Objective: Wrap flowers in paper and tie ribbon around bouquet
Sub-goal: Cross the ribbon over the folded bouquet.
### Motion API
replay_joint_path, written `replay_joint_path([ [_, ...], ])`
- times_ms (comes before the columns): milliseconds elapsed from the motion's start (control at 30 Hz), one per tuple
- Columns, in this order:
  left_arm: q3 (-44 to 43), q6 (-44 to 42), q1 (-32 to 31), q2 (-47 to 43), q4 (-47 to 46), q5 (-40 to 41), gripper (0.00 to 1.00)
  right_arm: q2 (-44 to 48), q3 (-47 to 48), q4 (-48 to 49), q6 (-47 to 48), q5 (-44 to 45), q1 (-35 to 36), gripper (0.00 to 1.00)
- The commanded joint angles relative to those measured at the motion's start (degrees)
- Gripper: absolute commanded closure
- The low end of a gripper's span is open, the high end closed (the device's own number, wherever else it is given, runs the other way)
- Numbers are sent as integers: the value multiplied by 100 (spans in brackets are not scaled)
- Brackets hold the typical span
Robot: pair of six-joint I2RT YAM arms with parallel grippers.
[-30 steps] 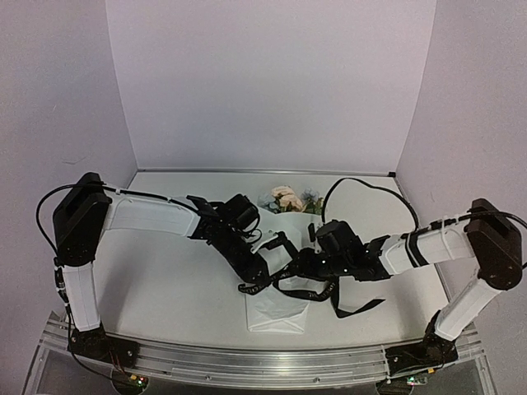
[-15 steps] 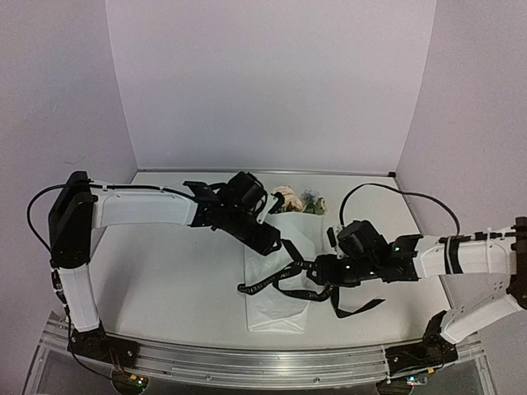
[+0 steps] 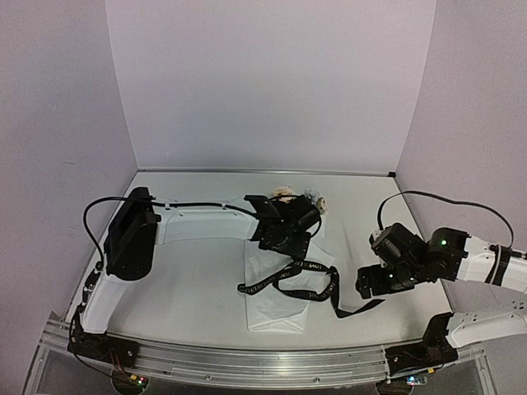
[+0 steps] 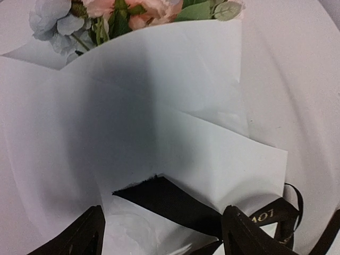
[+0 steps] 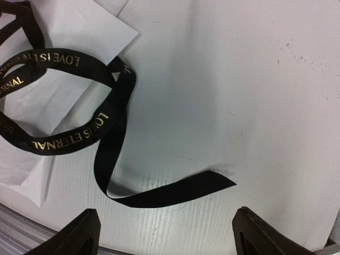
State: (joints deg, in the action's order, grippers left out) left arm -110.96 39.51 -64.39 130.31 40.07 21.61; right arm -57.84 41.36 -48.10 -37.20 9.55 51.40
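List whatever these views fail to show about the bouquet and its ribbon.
Ribbon knot: top external view, too small to tell tied from merely looped; left wrist view cuts it at the bottom edge.
Flowers: left wrist view, cropped by the top edge; top external view, the left arm partly covers them.
Stems: every view, hidden inside the paper.
Ribbon's far end: right wrist view, runs off the left edge.
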Motion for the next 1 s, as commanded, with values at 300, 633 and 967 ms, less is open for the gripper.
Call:
replay_joint_path([
  [300,-991,814,-63,752,797,1020,42,740,-367,-684,323,345,-31,9],
  [633,-900,860,-104,479,583,1135,49,887,-463,-756,407,216,-52,8],
  [967,-891,1339,-256,331,605,1417,26,938,-316,-897,463,48,-56,8],
])
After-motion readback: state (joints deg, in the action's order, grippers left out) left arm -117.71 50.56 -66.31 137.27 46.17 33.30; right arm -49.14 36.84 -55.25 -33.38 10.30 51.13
